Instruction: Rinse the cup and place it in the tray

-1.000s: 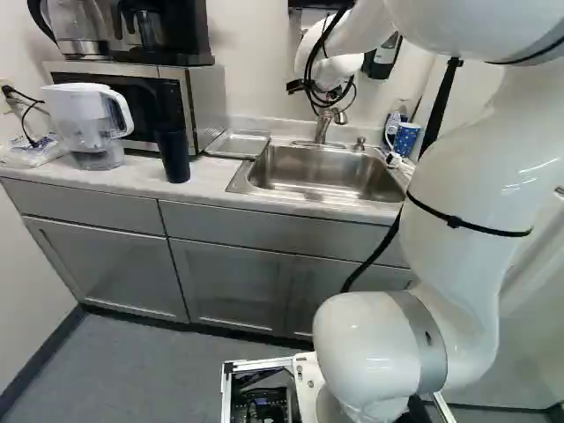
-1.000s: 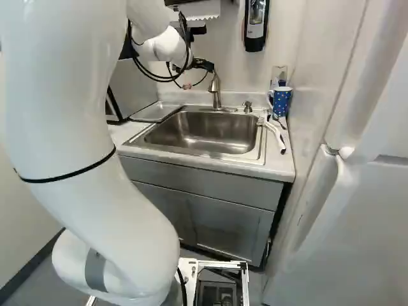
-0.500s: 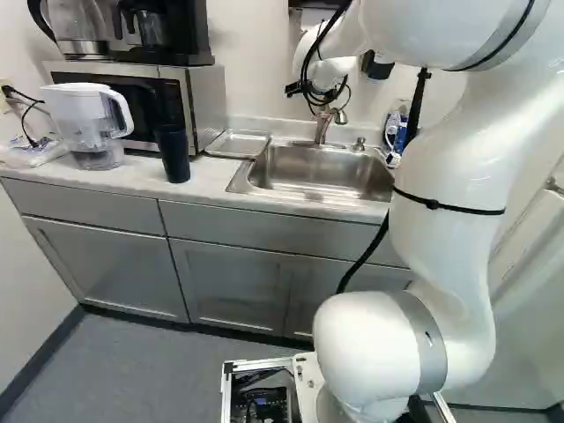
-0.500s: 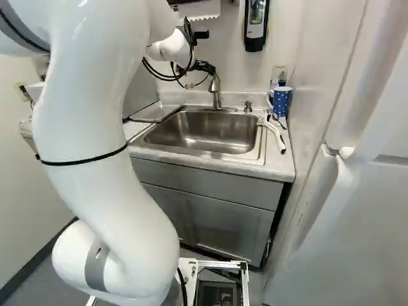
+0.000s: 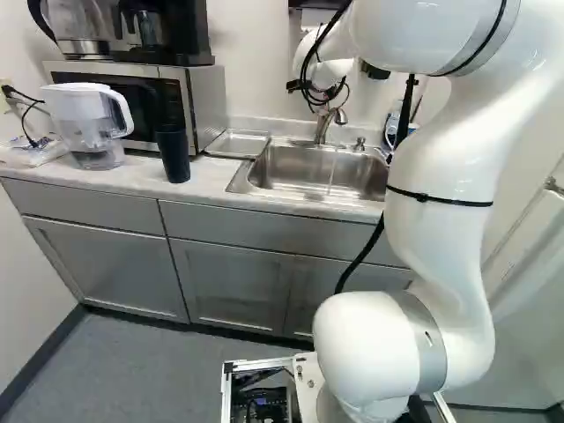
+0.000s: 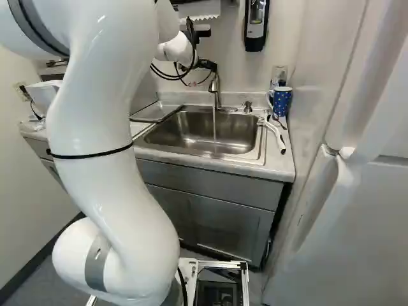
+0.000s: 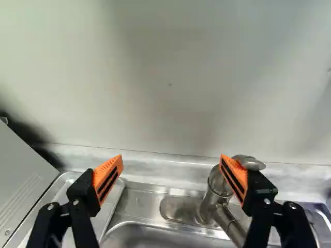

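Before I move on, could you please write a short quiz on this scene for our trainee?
1. Multiple choice: the dark cup stands on the a) tray, b) counter, c) microwave.
2. True or false: the tool is shut on that cup.
3. Fill in the blank: water is running from the faucet into the ____.

Key: 1 b; 2 false; 3 sink.

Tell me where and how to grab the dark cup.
Grip the dark cup around its middle, probably best from the front of the counter: it stands upright and tall, no handle showing, with the microwave behind and the pitcher to one side.
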Robot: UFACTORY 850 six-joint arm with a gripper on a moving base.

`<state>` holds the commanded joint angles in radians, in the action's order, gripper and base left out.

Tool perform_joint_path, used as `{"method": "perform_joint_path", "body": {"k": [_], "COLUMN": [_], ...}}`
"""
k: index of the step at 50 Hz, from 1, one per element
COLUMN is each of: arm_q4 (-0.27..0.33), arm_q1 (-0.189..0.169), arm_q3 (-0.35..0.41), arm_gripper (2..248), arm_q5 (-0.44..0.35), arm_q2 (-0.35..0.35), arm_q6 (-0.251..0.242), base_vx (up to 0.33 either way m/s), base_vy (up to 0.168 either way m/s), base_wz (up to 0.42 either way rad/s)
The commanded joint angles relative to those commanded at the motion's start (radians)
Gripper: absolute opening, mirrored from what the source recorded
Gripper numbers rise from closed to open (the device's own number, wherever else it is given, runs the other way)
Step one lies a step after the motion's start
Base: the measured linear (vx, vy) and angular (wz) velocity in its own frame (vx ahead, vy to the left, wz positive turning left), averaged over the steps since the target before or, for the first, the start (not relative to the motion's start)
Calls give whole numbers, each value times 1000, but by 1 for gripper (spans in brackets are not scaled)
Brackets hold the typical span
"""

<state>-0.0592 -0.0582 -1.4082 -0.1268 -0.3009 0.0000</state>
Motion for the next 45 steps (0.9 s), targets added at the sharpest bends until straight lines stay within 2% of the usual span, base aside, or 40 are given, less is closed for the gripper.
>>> {"method": "perform_joint_path", "body": {"k": [9, 22, 45], "arm_q4": [0, 0, 0], "arm_q1": [0, -9, -51], "arm_q3": [11, 77, 180], "arm_gripper": [247, 247, 247], "arm_q5": [0, 0, 0], "arm_q2": [10, 68, 161], "arm_q6": [0, 0, 0], "base_vx": [0, 0, 0], "base_vy": [0, 0, 0], "base_wz": [0, 0, 0]}}
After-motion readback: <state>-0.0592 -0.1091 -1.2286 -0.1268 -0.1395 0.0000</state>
